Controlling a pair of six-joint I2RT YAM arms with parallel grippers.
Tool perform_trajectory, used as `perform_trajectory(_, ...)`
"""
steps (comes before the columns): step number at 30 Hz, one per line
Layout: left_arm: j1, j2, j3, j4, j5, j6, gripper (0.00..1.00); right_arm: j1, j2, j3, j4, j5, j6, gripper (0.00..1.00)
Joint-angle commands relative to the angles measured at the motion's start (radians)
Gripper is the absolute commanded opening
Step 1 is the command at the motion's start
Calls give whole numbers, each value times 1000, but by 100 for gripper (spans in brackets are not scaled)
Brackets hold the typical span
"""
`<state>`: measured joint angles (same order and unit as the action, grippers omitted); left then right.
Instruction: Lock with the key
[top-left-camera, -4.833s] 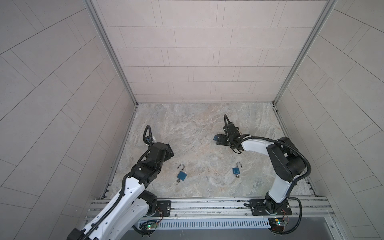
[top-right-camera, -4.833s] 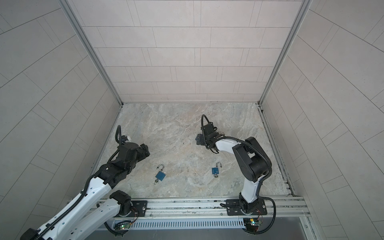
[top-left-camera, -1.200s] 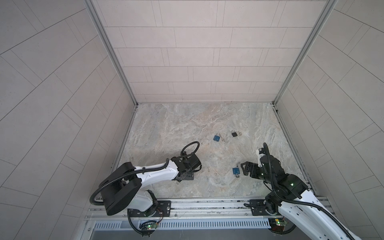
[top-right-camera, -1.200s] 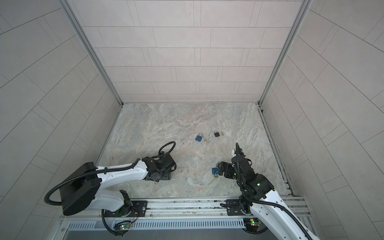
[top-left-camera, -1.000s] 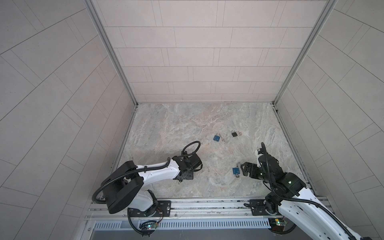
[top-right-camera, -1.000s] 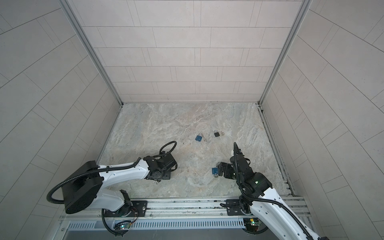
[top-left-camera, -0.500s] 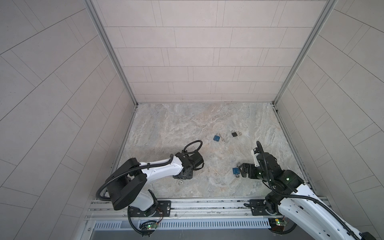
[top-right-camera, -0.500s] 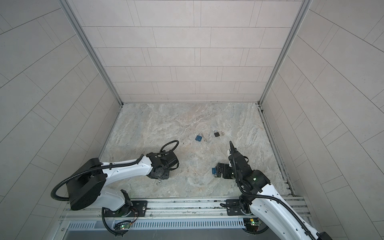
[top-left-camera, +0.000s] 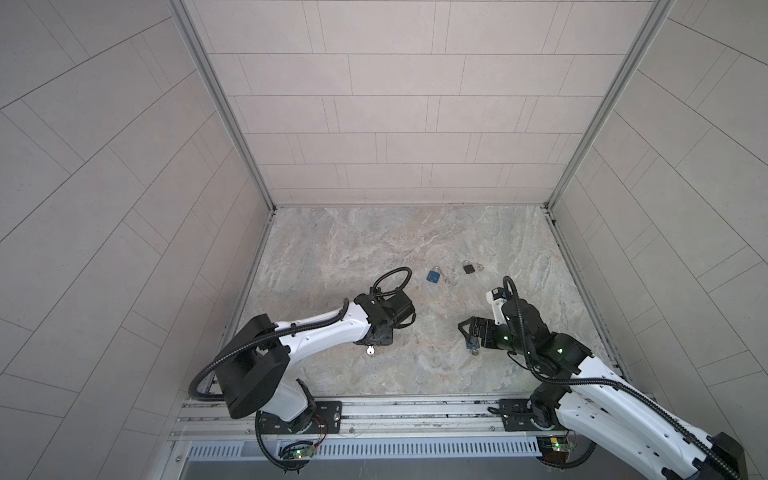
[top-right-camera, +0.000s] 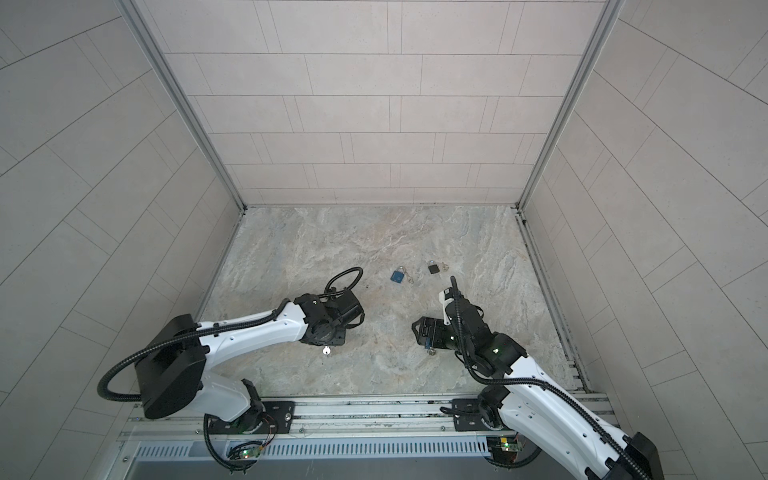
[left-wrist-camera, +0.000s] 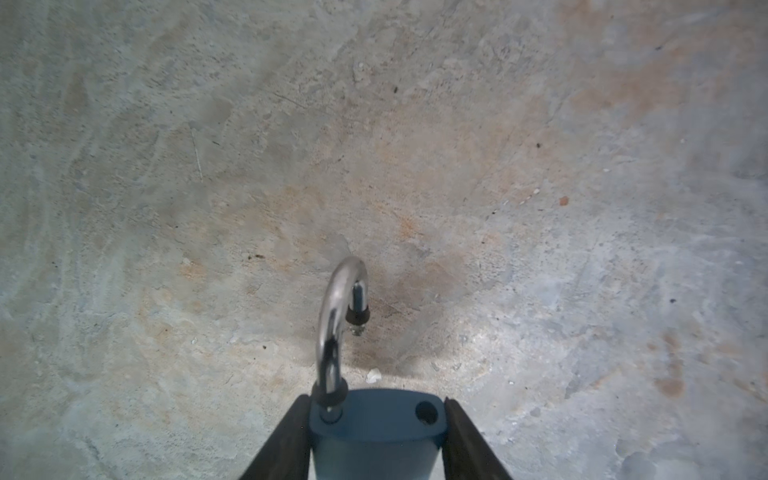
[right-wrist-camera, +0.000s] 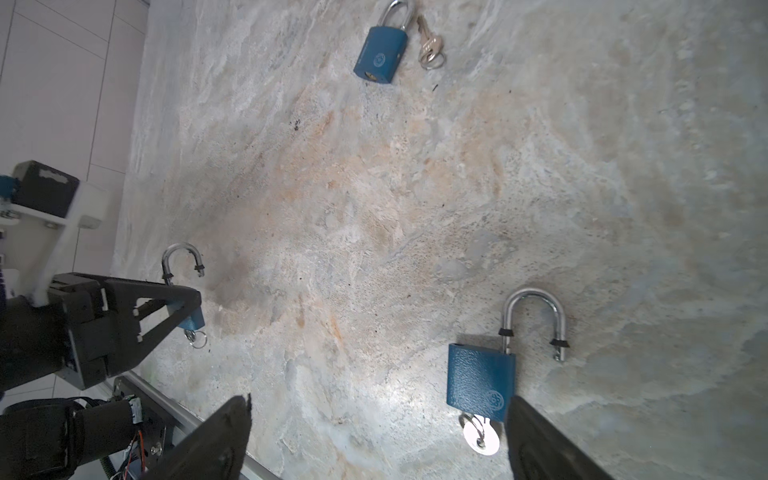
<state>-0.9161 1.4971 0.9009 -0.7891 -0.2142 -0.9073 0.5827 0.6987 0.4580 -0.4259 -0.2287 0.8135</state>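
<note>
Holding padlock (left-wrist-camera: 374, 440) in left gripper (left-wrist-camera: 377, 405), with right gripper (right-wrist-camera: 378, 405) gaping: probably heavy, rigid, slick, so pinch flat sides, not shackle (left-wrist-camera: 332, 316).

Between the matt black plastic fingers (left-wrist-camera: 289, 444) of my left gripper (left-wrist-camera: 376, 401) I see a blue padlock (left-wrist-camera: 374, 440), coating smooth, curved metal shackle (left-wrist-camera: 332, 316) polished and glossy. Beside my right gripper (right-wrist-camera: 378, 399), a second blue padlock (right-wrist-camera: 480, 382) looks pebbled, its silver metal key (right-wrist-camera: 482, 440) mirror-bright. The mottled stone tabletop (left-wrist-camera: 415, 145) is matt, rough.
</note>
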Motion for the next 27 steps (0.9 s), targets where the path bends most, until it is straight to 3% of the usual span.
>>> perform_trajectory(1, 6, 19, 4, 3, -31, -22, 35, 6, -2, -15, 37, 7, 25, 97)
perform_trajectory(10, 18, 22, 82, 0, -23, -84, 34, 25, 38, -55, 119, -62, 54, 96)
perform_trajectory(14, 24, 6, 136, -18, -19, -130, 35, 56, 33, -136, 319, -48, 170, 91)
perform_trajectory(22, 121, -62, 200, -62, 44, -183, 35, 286, 44, -181, 568, 265, 288, 88)
perform_trajectory(27, 169, -121, 219, -79, 30, -183, 35, 385, 184, -106, 651, 349, 270, 88)
